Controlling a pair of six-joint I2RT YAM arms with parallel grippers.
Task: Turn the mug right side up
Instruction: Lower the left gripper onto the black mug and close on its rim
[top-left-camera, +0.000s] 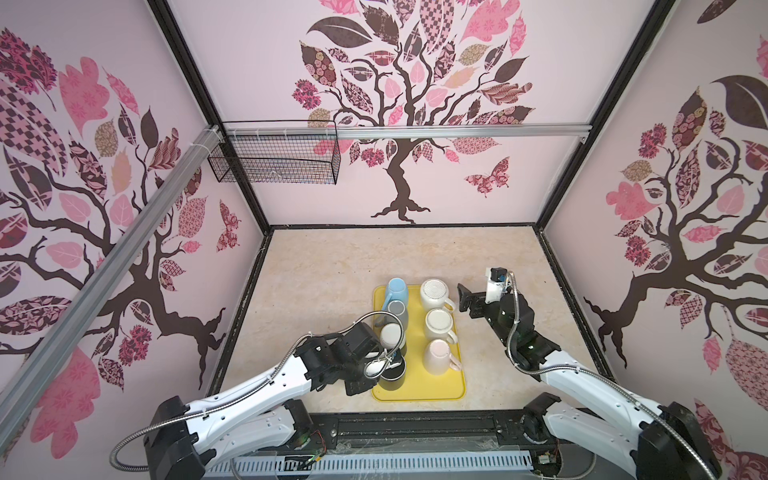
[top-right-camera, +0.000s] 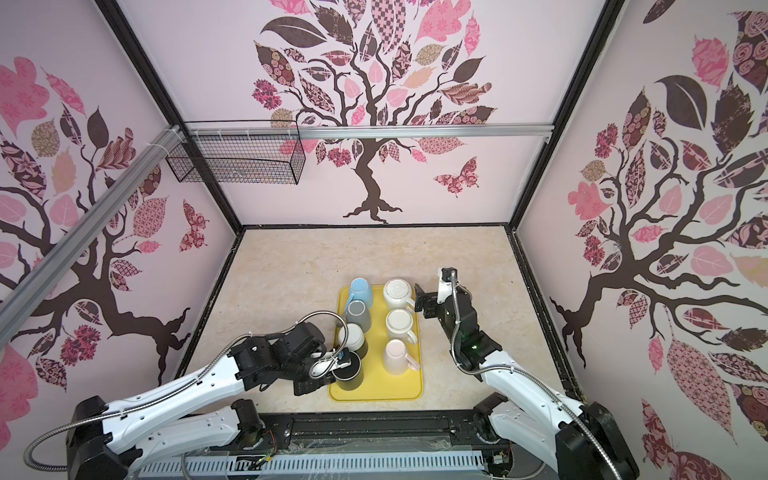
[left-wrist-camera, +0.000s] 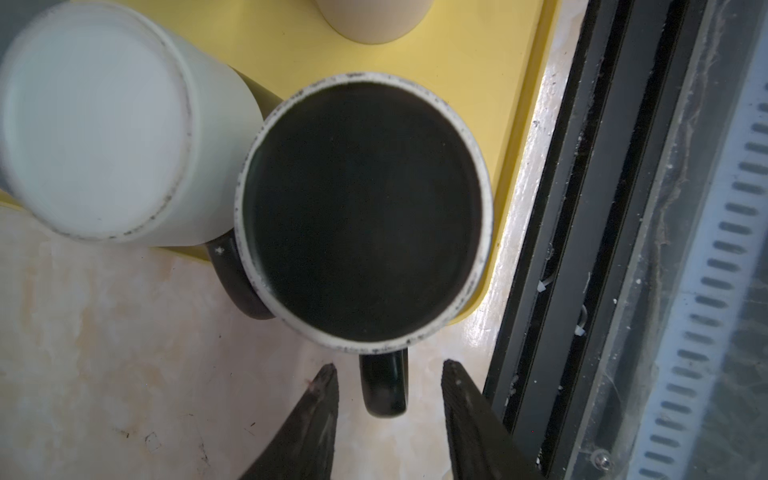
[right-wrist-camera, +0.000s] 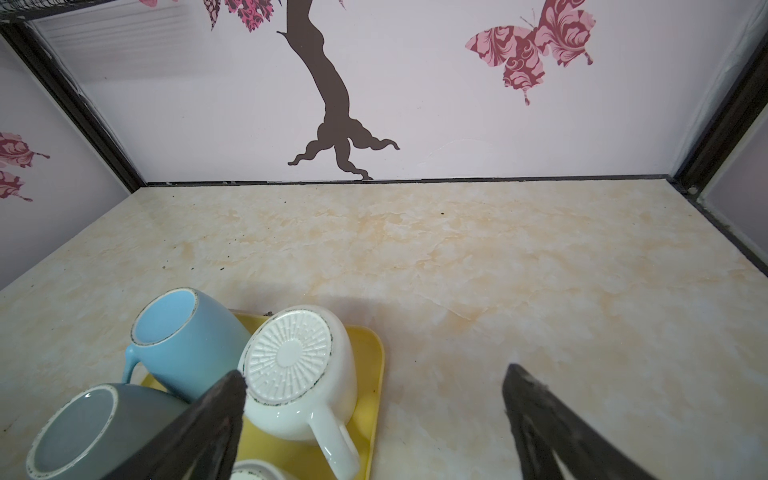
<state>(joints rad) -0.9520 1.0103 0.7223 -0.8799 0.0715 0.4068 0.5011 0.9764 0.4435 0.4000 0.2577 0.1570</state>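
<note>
- The left end effector (left-wrist-camera: 388, 370) has its two dark fingers (left-wrist-camera: 316, 415) apart. One sits on each side of the handle (left-wrist-camera: 383, 390) of the black mug (left-wrist-camera: 361, 208). A gap shows on both sides, so nothing is gripped.
- The black mug stands upside down in the near left corner of the yellow tray (left-wrist-camera: 478, 62). Its flat base faces up, ringed by a pale speckled rim.
- Its handle sticks out past the tray's left edge, over the marbled surface (left-wrist-camera: 104, 353).
- A white mug (left-wrist-camera: 91, 120), also base up, stands just beside it, next along the tray's left side.
- Further along that side come a grey mug (top-left-camera: 397, 311) and a light blue mug (top-left-camera: 397, 291), both inverted.
- On the tray's right side stand a ribbed-base white mug (top-left-camera: 434, 291), a cream mug (top-left-camera: 439, 324) and a pale pink mug (top-left-camera: 437, 356). All three are base up, with handles toward the tray's right edge.
- The right end effector (right-wrist-camera: 374, 380) hangs over the surface just off the tray's far right corner. Its fingers are spread wide and it is empty.
</note>
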